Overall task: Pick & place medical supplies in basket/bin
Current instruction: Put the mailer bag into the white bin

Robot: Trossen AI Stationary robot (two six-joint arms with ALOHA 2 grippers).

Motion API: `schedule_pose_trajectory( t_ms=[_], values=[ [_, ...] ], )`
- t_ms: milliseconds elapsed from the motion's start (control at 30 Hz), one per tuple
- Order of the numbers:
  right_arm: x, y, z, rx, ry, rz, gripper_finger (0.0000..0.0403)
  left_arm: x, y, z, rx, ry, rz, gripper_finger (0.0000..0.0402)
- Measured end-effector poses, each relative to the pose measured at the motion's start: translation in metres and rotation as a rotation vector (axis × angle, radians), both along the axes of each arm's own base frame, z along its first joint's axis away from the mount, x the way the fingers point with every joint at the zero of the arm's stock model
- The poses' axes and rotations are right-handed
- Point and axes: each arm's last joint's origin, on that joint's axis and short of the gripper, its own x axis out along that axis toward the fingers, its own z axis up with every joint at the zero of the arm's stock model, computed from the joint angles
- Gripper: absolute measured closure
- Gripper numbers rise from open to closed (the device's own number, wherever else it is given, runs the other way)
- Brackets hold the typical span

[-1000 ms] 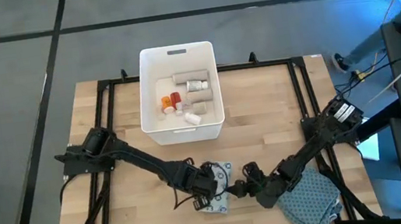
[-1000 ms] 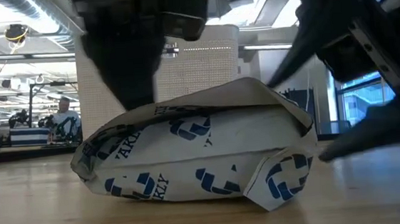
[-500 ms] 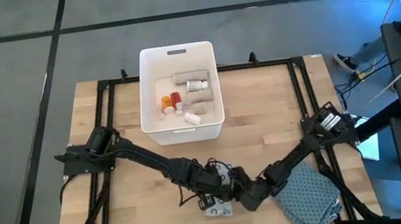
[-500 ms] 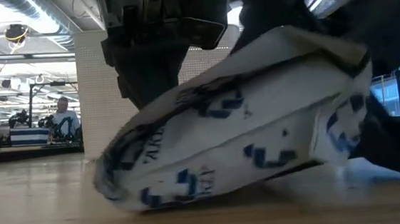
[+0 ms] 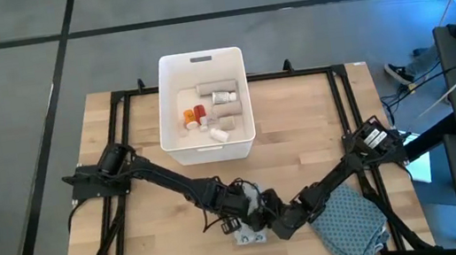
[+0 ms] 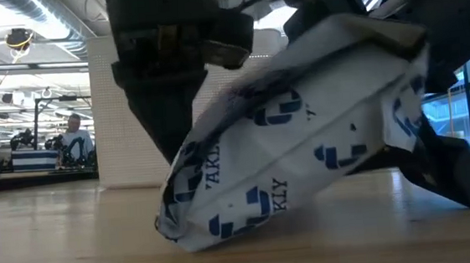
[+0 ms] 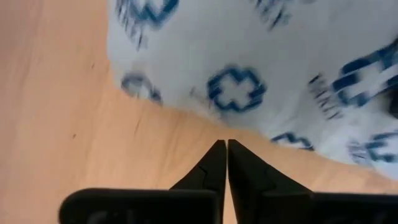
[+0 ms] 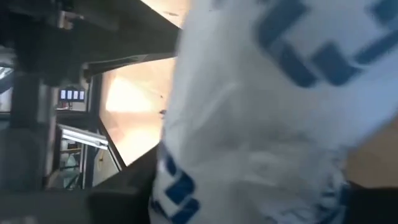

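The white, blue-printed soft pack (image 5: 252,230) lies near the table's near edge, between both grippers. In the low view the pack (image 6: 295,152) is tilted: its left end (image 6: 184,235) rests on the wood and its right end is raised. My left gripper (image 5: 241,209) is shut, and its fingertips (image 7: 225,152) point down at the table right beside the pack's edge (image 7: 186,112). My right gripper (image 5: 276,221) is at the pack's raised end. The white bin (image 5: 169,109) at the far side holds several supplies (image 5: 212,112). My left gripper stands with shut fingers at the pack's far-left edge (image 7: 205,121); whether it touches the pack, I cannot tell. My right gripper holds the pack by its right end (image 6: 400,93), coming low from the table's right. One dark finger (image 6: 444,170) lies under that end. The pack (image 8: 267,106) hides the place of contact in the wrist view. That end is lifted, and the other end is on the table.
A grey-teal patterned cloth (image 5: 355,228) lies at the near right corner, beside my right arm. A black frame (image 5: 345,102) runs around the tabletop. Bare wood shows between the pack and the bin. A person (image 6: 74,136) sits in the room far behind.
My right gripper has slid toward the table's left to the pack and taken its right end. That end has risen and the pack has tipped up, while its left end stayed on the wood. My left gripper has shifted slightly right and nearer.
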Motion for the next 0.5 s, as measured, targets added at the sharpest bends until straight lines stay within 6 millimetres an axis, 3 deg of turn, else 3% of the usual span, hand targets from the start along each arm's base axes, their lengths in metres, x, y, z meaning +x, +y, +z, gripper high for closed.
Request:
schedule_pose_trajectory(
  t_ms=[100, 233, 400, 500],
  values=[
    [0.001, 0.0, 0.001, -0.03, -0.006, 0.02, 0.0243, -0.005, 0.001, 0.009, 0.016, 0.008, -0.003, 0.0375],
    [0.001, 0.0, 0.002, -0.06, -0.008, 0.042, 0.0244, -0.018, 0.002, 0.032, 0.084, -0.017, -0.007, 0.0345],
    [-0.003, -0.002, 0.018, -0.177, -0.006, 0.142, 0.0244, -0.046, 0.009, 0.093, 0.175, -0.167, 0.016, 0.0319],
    [-0.005, -0.005, 0.044, -0.273, -0.054, 0.198, 0.0244, -0.069, 0.017, 0.136, 0.198, -0.31, 0.048, 0.0313]
  ],
)
